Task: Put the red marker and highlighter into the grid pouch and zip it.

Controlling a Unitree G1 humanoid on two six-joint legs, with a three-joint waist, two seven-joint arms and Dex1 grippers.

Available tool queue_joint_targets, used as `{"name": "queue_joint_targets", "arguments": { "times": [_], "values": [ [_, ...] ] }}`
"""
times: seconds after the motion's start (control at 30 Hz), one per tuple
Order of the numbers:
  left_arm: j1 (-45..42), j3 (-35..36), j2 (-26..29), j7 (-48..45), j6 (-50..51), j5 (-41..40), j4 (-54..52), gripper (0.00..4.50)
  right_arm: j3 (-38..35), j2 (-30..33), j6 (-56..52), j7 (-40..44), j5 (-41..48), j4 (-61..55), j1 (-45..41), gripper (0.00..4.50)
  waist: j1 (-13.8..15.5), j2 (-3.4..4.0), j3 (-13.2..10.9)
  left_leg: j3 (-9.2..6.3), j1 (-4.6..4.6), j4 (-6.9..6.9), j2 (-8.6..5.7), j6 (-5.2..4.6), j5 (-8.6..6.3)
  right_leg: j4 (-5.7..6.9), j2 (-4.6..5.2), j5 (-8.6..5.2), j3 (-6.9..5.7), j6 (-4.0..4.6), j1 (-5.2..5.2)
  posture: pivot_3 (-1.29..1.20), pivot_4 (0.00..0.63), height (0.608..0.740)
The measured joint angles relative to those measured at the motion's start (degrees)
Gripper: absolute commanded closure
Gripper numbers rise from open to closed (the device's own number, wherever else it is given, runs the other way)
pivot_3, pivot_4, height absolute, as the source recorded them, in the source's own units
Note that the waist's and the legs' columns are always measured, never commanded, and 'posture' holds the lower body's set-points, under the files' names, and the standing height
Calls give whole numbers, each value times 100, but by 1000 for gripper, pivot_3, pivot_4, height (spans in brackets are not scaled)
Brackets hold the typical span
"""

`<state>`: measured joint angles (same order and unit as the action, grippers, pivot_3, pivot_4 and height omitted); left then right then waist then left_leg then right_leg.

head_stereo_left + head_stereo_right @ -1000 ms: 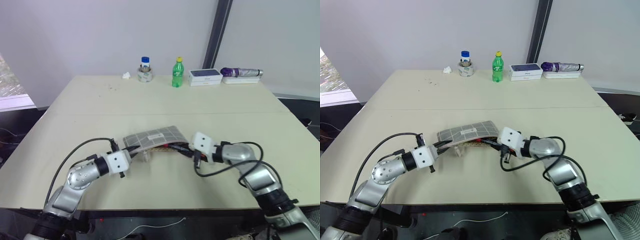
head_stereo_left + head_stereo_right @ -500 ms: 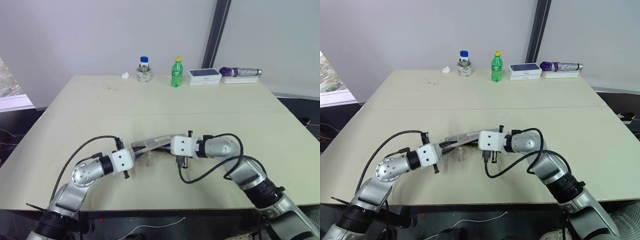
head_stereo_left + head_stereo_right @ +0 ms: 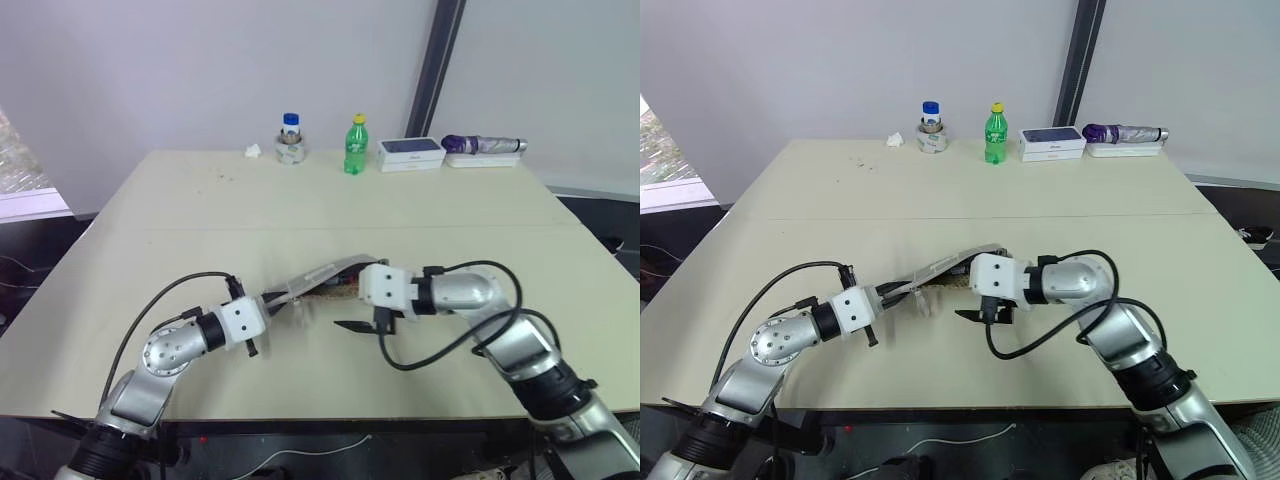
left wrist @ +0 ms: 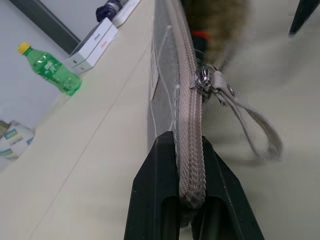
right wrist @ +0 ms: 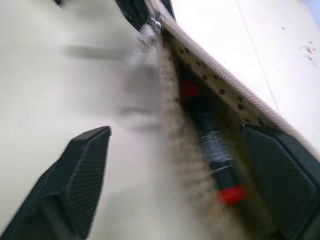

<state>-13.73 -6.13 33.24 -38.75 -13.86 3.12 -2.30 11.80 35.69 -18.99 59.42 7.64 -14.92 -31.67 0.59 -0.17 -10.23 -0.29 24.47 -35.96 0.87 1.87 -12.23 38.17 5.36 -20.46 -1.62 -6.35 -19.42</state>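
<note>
Grey grid pouch point(image 3: 318, 277) unzipped, red marker point(image 5: 212, 150) inside.
Left gripper point(image 4: 186, 197) pinches pouch's zipper edge; right gripper point(image 5: 175, 182) spread wide, empty. Highlighter unseen; zipping remains.

The left gripper point(image 3: 902, 291) pinches one end of the grid pouch point(image 3: 950, 268), lifting it off the table point(image 3: 1060, 230). The right gripper point(image 3: 978, 312) hangs spread just beside its other end.

Red marker point(image 5: 212, 145) inside grid pouch point(image 3: 318, 277) — bottle point(image 3: 355, 146) far behind.
</note>
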Motion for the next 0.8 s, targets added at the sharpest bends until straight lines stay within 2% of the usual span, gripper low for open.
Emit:
{"name": "queue_joint_targets", "arguments": {
  "times": [0.1, 0.27, 0.37, 0.5, 0.6, 0.8],
  "values": [
    [-35, 45, 25, 9, -50, 0, 76, 4500, -726, -126, -808, -33, 1105, -430, 69, 92, -7, 0, 0, 0, -1, 1, 3, 0, 0, -1, 0, 0, 0, 0, 2, 0, 150, 740],
    [6, -11, -158, 49, -72, 27, 107, 4500, -887, -292, -1992, -413, 2037, -1048, 704, 92, 9, -1, 1, -1, 0, 0, 2, -2, -1, -3, 4, 0, -1, 0, 5, 0, 150, 740],
    [15, -198, -207, 58, -92, 190, 107, 4500, -591, -528, -2061, -735, 2045, -1084, 1400, 92, 10, -1, 1, 0, 0, -1, -2, -2, -1, -2, 4, 0, 0, 0, 4, 0, 150, 740],
    [-210, -382, -180, 136, -409, 623, 174, 4500, 12, -799, -1602, -879, 1694, -633, 2151, 92, 9, -1, 1, 0, -1, -2, -12, -2, -1, 0, 1, 0, -1, 0, 4, 0, 150, 740],
    [-495, -438, -138, 150, -633, 775, 302, 4500, 126, -1490, -1221, -1225, 1513, -31, 2069, 92, -44, -2, 1, -2, -4, -1, -6, -1, 0, 5, -10, 0, 2, 1, 0, 0, 150, 740],
    [-736, -438, -216, 155, -671, 752, 605, 4500, 228, -2143, -552, -1834, 934, 986, 1456, 92, -42, -2, 0, -1, 0, 4, -5, 3, 1, 2, -11, 0, 2, 0, -6, 0, 150, 740]
  ]
}}
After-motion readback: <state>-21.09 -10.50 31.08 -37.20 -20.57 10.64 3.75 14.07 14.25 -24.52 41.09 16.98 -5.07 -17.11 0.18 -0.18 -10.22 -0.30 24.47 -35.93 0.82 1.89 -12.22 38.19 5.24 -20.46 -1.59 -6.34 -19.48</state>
